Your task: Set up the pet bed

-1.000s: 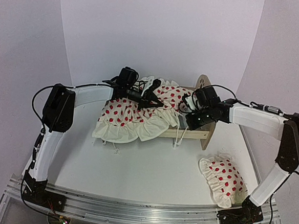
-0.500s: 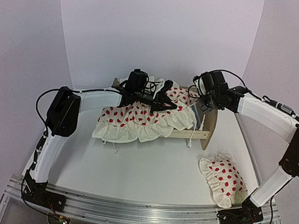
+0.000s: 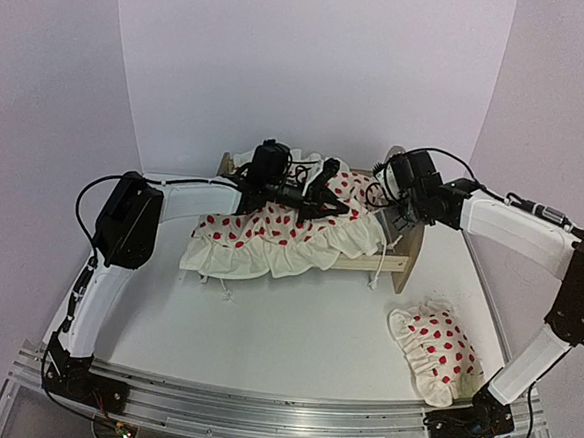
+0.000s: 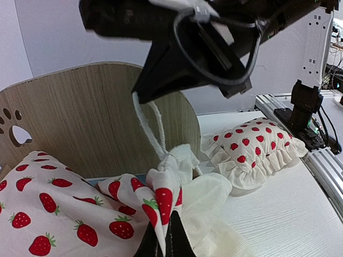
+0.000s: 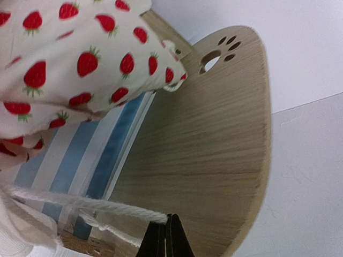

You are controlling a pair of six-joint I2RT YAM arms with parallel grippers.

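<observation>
Top view with both wrist views. Nearest the arm bases, on the right of the white surface (image 3: 284, 329), lies a cream ruffled pillow (image 3: 433, 357) printed with red strawberries, well apart from everything else.

Beyond it, at mid-surface, stands the pet bed (image 3: 406, 257). It is a light plywood frame set crosswise, with the rounded headboard (image 4: 107, 123) on the right and the lower footboard (image 3: 232, 162) on the left. The headboard bears a paw-print cutout near its top edge. The frame holds a blue-and-white striped mattress (image 5: 88, 160), of which only a strip beside the headboard shows.

A cream blanket (image 3: 270, 240) with the same strawberry print and a ruffled hem covers most of the mattress. It spills over the near side rail onto the surface at the left.

Above the bed, the left end effector (image 3: 339, 210) is closed narrow on a bunched fold of the blanket near the headboard end. The fabric is pinched between its fingertips (image 4: 163, 247).

The right end effector (image 3: 400, 225) hangs just beside the headboard, closed tight on a white tie cord (image 5: 107, 210). The cord runs taut from the blanket's corner up to its tips.
</observation>
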